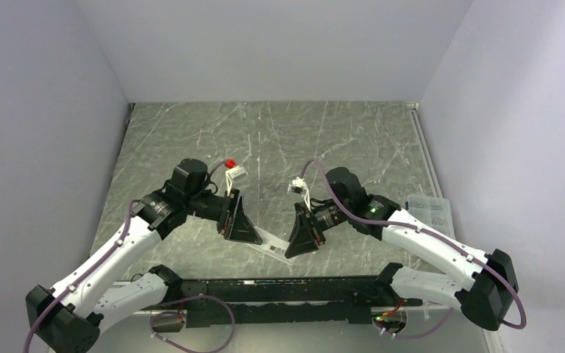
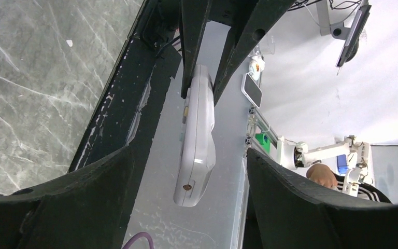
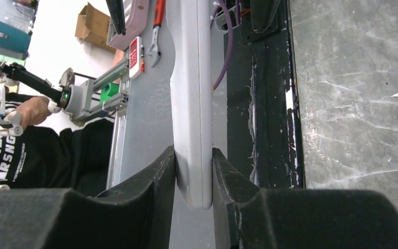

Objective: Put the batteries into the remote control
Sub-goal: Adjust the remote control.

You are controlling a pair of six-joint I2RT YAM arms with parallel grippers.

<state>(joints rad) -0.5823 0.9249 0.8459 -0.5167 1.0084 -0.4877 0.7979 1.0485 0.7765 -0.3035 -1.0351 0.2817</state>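
The remote control [image 1: 272,245] is a slim white bar held off the table between the two grippers. My right gripper [image 3: 194,153] is shut on one end of it, both pads pressed flat against its sides. In the left wrist view the remote control [image 2: 197,135] hangs lengthwise, a small brownish spot on its near end. The right gripper's fingers [image 2: 194,46] clamp its far end. My left gripper [image 2: 189,155] is open, its fingers standing wide on either side of the near end with gaps on both sides. The batteries are out of view.
A clear plastic box [image 1: 430,209] lies on the marbled table [image 1: 301,140] beside the right arm. A black rail [image 1: 287,290] runs along the near edge below the grippers. White walls close in the left, right and back.
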